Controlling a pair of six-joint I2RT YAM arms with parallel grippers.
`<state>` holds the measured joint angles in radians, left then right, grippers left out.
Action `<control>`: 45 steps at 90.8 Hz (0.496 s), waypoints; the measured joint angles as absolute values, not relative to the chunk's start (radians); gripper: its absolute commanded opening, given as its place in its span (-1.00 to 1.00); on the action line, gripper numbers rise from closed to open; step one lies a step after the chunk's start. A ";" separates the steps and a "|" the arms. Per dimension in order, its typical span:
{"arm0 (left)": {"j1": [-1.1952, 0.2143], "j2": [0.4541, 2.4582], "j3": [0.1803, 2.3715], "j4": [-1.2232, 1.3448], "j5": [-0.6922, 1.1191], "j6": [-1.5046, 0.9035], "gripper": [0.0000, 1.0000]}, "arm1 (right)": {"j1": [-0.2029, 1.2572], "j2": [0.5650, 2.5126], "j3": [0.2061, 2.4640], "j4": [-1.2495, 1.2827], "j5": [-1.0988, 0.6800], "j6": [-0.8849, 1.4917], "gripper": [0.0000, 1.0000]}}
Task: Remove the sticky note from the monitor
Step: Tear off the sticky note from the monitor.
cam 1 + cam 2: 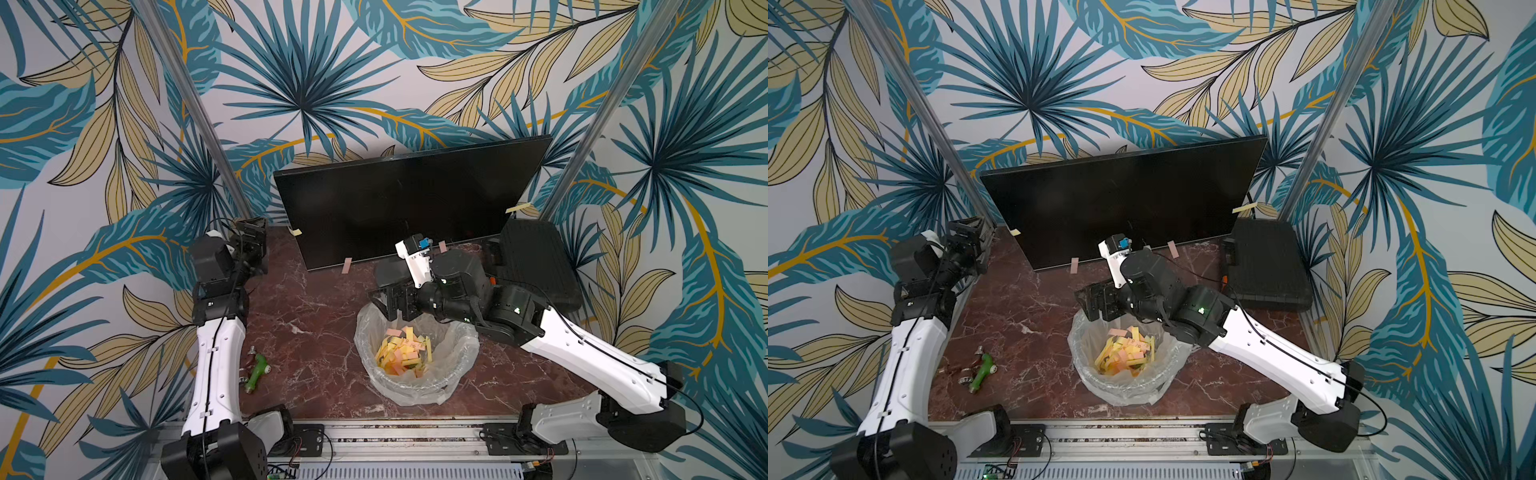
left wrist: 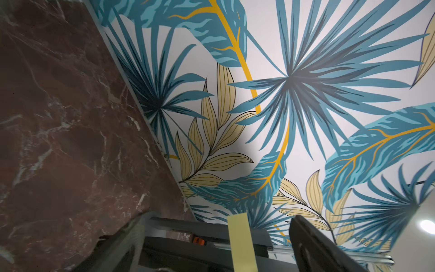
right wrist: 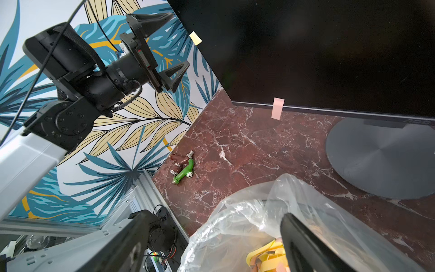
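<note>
Four sticky notes cling to the monitor [image 1: 415,195], which stands at the far side of the counter [image 1: 316,316]. A left yellow note [image 1: 296,232] sits on its left edge and a right yellow note [image 1: 517,207] on its right edge. A left pink note [image 1: 347,265] and a right pink note [image 1: 442,246] hang off the bottom bezel. Each seems stuck by one end only, so a free tail pokes past the frame (handy for a pinch that never touches the screen).

The left gripper [image 3: 180,38] hangs at the far left, just beside the left yellow note, jaws spread wide and holding nothing. It looks lined up to close on that tail. In the left wrist view the strip shows between the fingers, though I cannot tell whether it already sits within the jaws or a little ahead of them.

The right gripper [image 1: 379,306] hovers above the far rim of the lined bin [image 1: 461,365], also wide open and empty. The bin stands near and central, within reach of both arms, and is part-full of yellow and pink slips, so it is likely the drop spot. A green fitting [image 1: 257,369] lies near left and a black ribbed box [image 1: 536,262] far right, both apart from the notes.
</note>
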<state>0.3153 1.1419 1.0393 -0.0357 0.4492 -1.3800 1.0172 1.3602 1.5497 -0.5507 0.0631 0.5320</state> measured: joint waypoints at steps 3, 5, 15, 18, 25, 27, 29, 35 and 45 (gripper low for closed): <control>0.315 1.155 1.038 -0.016 0.458 -1.399 1.00 | 1.017 1.360 1.549 -0.551 0.064 0.532 0.81; 0.315 1.164 1.038 -0.004 0.466 -1.413 1.00 | 1.017 1.360 1.548 -0.551 0.064 0.532 0.81; 0.311 1.195 1.038 0.038 0.485 -1.453 1.00 | 1.017 1.360 1.548 -0.550 0.065 0.532 0.81; 0.304 1.205 1.039 0.051 0.491 -1.463 1.00 | 1.017 1.360 1.548 -0.550 0.067 0.532 0.81; 0.291 1.227 1.040 0.073 0.498 -1.475 1.00 | 1.017 1.360 1.548 -0.551 0.070 0.532 0.81; 0.286 1.234 1.041 0.077 0.499 -1.478 1.00 | 1.017 1.360 1.548 -0.551 0.071 0.532 0.81; 0.280 1.242 1.044 0.082 0.501 -1.478 1.00 | 1.017 1.360 1.548 -0.551 0.071 0.532 0.81; 0.263 1.265 1.056 0.092 0.509 -1.481 1.00 | 1.017 1.360 1.548 -0.551 0.074 0.532 0.81; 0.237 1.300 1.083 0.095 0.516 -1.482 0.99 | 1.017 1.359 1.547 -0.551 0.080 0.532 0.81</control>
<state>0.2375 1.2999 1.0832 0.0948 0.5159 -1.4818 1.0172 1.3594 1.5471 -0.5507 0.0795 0.5316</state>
